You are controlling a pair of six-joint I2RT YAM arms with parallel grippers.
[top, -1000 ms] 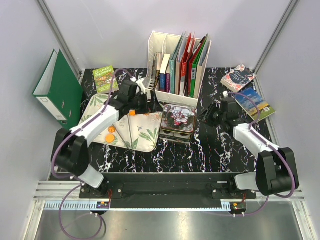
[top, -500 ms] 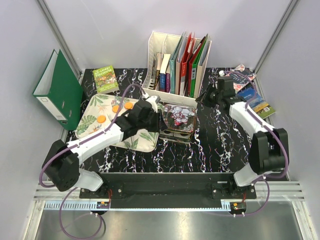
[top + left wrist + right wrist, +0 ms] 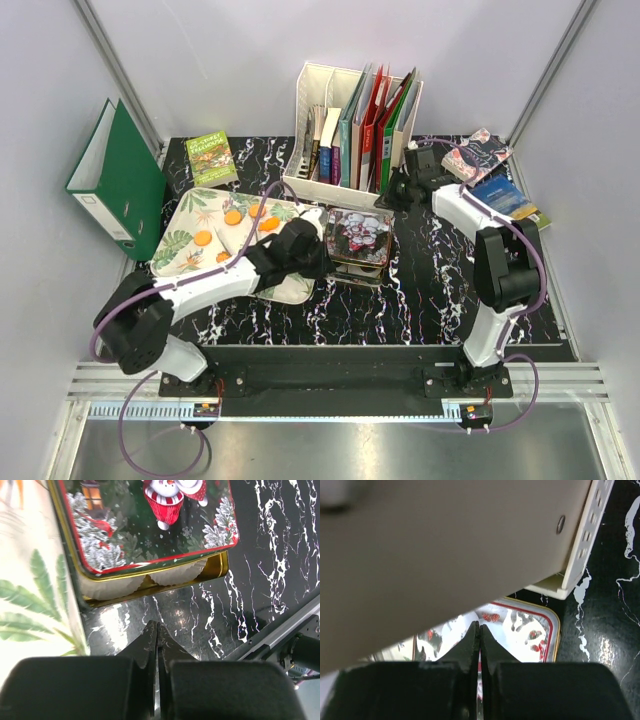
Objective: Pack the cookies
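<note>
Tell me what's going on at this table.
Two robot arms are packing cookies. The orange cookies lie on the leaf-print tray. The left gripper, shut and empty, is beside the Christmas tin, whose lid is on, paper cups peeking out. The right gripper, also shut, hangs by the white file holder.
</note>
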